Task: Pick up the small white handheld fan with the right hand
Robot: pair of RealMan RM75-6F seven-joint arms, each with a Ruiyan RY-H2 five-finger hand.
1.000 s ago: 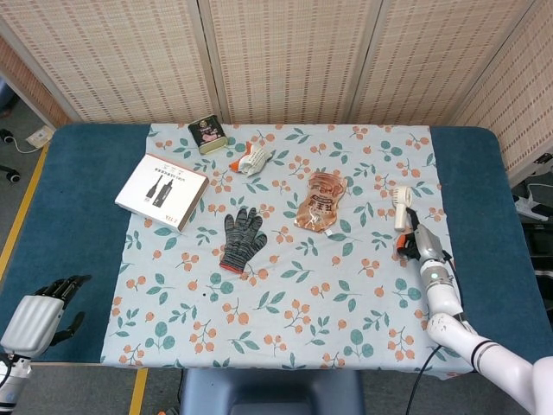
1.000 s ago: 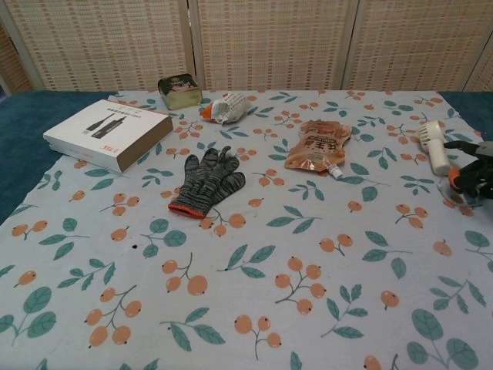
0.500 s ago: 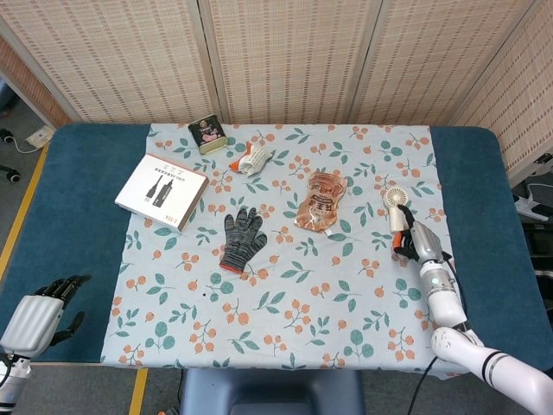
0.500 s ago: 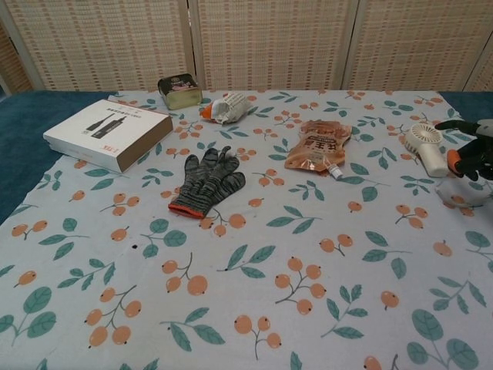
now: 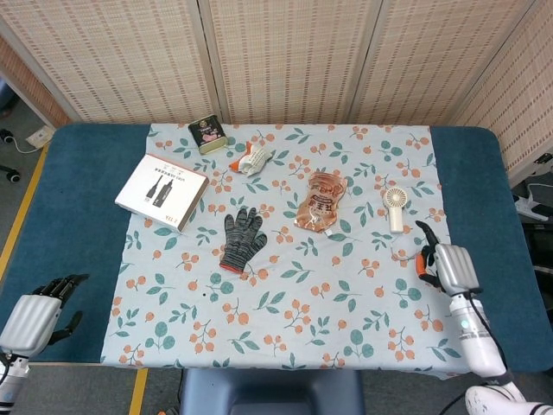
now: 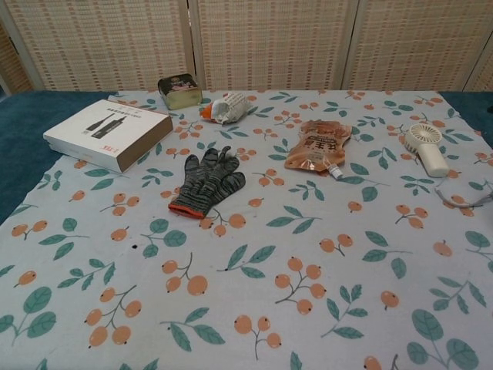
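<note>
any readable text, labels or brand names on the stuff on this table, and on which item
White box: a line of print and small red marks, too small to read.
Orange pouch: printed characters, blurred.
Tin: pictured label, no legible words.
Fan, glove: no text visible.

White-shelled right hand (image 5: 449,264); black, orange-tipped fingers
</note>
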